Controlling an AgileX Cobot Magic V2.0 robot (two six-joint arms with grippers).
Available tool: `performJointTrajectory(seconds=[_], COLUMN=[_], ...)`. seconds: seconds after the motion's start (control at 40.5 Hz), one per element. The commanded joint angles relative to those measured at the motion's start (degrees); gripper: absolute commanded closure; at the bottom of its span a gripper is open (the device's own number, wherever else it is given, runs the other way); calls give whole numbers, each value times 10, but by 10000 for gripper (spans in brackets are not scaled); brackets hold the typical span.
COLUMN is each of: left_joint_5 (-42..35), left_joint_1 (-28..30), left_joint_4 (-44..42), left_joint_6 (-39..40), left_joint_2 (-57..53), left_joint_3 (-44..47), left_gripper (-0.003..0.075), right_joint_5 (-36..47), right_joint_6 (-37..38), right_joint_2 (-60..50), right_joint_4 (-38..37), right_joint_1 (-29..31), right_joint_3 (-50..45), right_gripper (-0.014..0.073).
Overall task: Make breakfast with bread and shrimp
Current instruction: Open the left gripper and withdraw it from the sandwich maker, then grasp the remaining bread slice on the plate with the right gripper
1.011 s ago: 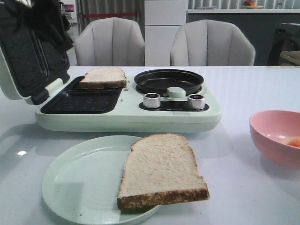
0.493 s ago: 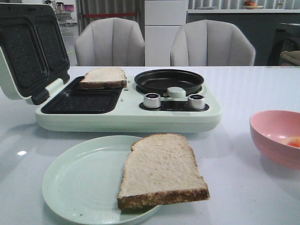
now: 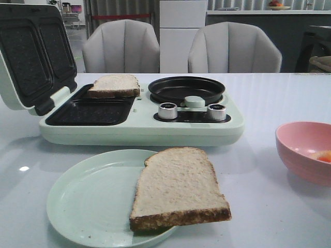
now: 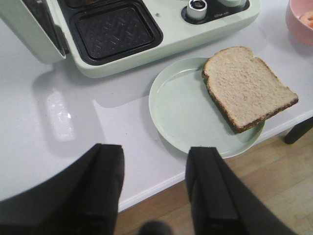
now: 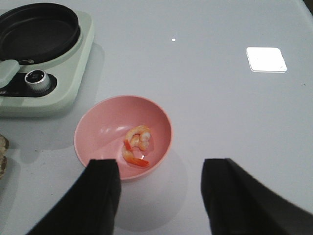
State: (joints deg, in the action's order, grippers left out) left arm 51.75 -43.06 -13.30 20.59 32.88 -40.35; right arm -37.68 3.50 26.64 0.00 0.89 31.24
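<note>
Breakfast station laid out for assembly. The breakfast maker (image 3: 139, 111) stands at mid-table with its lid (image 3: 33, 54) swung up and back, which exposes both sandwich wells. One bread slice (image 3: 114, 85) lies in the rear well; the front well (image 3: 90, 111) is bare, so it appears reserved for later filling. The round frying pan (image 3: 186, 89) on the appliance's right side holds nothing visible, with two knobs (image 3: 167, 110) just in front of it. The second bread slice (image 3: 178, 188) lies on the pale green plate (image 3: 88, 201) nearest the robot, its crust overhanging the plate's right rim, probably staged as the top of the sandwich. The shrimp (image 5: 137, 145) rest in the pink bowl (image 5: 98, 132) to the right of the appliance, well apart from both slices.

The left gripper (image 4: 154, 188) hovers above the table's near edge, beside the plate; its jaws stand about half open and touch nothing. The right gripper (image 5: 159, 196) hangs over the bowl, jaws likewise partly open and empty, a position that suits a descent onto the shrimp.
</note>
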Motion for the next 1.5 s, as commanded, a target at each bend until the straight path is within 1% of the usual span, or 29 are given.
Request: performJointTrajectory(seconds=[0.0, 0.123, 0.197, 0.247, 0.321, 0.395, 0.518, 0.641, 0.765, 0.937, 1.061, 1.135, 1.258, 1.48], left_joint_5=[-36, -35, -39, -40, -40, -40, -40, -40, -40, -40, -40, -40, -40, -40], left_joint_1=[-3, -3, -3, -3, -3, -3, -3, -3, -3, -3, -3, -3, -3, -3], left_joint_4=[-3, -3, -3, -3, -3, -3, -4, -4, -4, -4, -4, -4, -4, -4], left_joint_6=[1, 1, 1, 1, 1, 1, 1, 1, 1, 1, 1, 1, 1, 1], left_joint_2=[-17, -25, -25, -25, -25, -25, -25, -25, -25, -25, -25, -25, -25, -25], left_joint_3=[-8, -5, -5, -5, -5, -5, -5, -5, -5, -5, -5, -5, -5, -5], left_gripper=[358, 358, 358, 358, 358, 358, 358, 358, 358, 358, 358, 358, 358, 358], right_joint_5=[50, 35, 4, -19, -47, -63, -85, -98, -89, -35, 9, 16, 16, 14], right_joint_6=[-1, -1, -10, -30, -86, -153, -278, -378, -431, -464, -466, -466, -466, -466], right_joint_2=[6, 11, 27, 49, 81, 123, 195, 273, 351, 453, 520, 559, 621, 698], right_joint_4=[17, 86, 137, 167, 222, 286, 426, 538, 617, 669, 677, 687, 693, 693], right_joint_1=[2, 2, 2, 2, 2, 1, 1, -7, -37, -107, -158, -177, -196, -198], right_joint_3=[16, 16, 16, 16, 16, 16, 16, 16, 17, 19, 34, 53, 94, 146], right_gripper=[116, 116, 116, 115, 107, 71, 4, 13, 13, 13, 13, 13, 13, 13])
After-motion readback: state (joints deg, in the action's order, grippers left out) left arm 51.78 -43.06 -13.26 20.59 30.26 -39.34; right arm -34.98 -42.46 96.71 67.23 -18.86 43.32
